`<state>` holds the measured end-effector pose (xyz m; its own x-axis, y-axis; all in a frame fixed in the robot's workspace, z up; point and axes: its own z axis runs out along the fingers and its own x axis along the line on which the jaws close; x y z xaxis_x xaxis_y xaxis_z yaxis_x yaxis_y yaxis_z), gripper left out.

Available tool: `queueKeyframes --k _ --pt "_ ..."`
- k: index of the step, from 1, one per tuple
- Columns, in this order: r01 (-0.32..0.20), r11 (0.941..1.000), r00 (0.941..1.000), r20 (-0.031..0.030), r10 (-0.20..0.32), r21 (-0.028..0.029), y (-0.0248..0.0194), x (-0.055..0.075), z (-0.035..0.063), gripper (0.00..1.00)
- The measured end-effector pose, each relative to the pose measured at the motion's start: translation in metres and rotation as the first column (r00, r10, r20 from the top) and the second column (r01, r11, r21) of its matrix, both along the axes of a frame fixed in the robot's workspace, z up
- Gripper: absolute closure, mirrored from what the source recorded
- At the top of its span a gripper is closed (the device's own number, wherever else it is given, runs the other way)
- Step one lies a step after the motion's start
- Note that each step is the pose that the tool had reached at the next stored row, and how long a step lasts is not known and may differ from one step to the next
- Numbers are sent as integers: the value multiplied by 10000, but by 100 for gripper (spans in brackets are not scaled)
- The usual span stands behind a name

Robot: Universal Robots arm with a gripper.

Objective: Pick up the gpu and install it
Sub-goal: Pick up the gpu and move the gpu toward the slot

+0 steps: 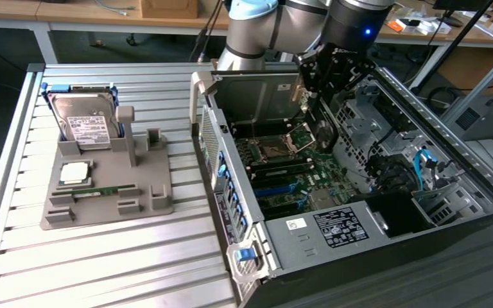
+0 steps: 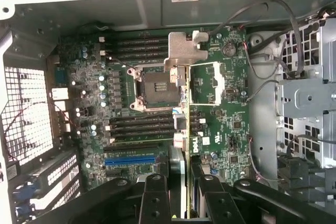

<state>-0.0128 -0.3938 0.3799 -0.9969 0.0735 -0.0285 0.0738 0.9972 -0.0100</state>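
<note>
Clamping the thin green gpu edgewise: black metal hand.

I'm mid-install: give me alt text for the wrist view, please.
The gripper holds the gpu edge-on, its silver bracket at the far end, over the motherboard inside the open computer case. The CPU socket lies beside the card.

A slatted aluminium table stands before wooden benches.

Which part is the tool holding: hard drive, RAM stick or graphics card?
The thin green graphics card with silver bracket, in the tool; the silver hard drive and green RAM stick rest on the grey rack.
</note>
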Motion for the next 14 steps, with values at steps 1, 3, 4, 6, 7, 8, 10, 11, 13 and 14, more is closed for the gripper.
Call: queueKeyframes --k 1,3,4,6,7,8,10,11,13,14 --pt "-1 10000 10000 0 1 -6 -7 6 -3 73" --pt "0 10000 10000 0 0 -16 -17 13 -9 73" --pt "0 10000 10000 0 0 -20 -20 15 -11 73" --pt "0 10000 10000 0 0 -28 -26 19 -15 73" --pt "0 10000 10000 -1 0 -34 -29 21 -17 73" --pt "0 10000 10000 -1 0 -38 -32 24 -19 73" --pt "0 10000 10000 -1 0 -45 -35 31 -23 73" --pt "0 10000 10000 0 0 -49 -36 36 -25 73" --pt "-1 10000 10000 0 1 -56 -38 47 -30 73" --pt "-2 10000 10000 0 2 -59 -39 53 -33 73"
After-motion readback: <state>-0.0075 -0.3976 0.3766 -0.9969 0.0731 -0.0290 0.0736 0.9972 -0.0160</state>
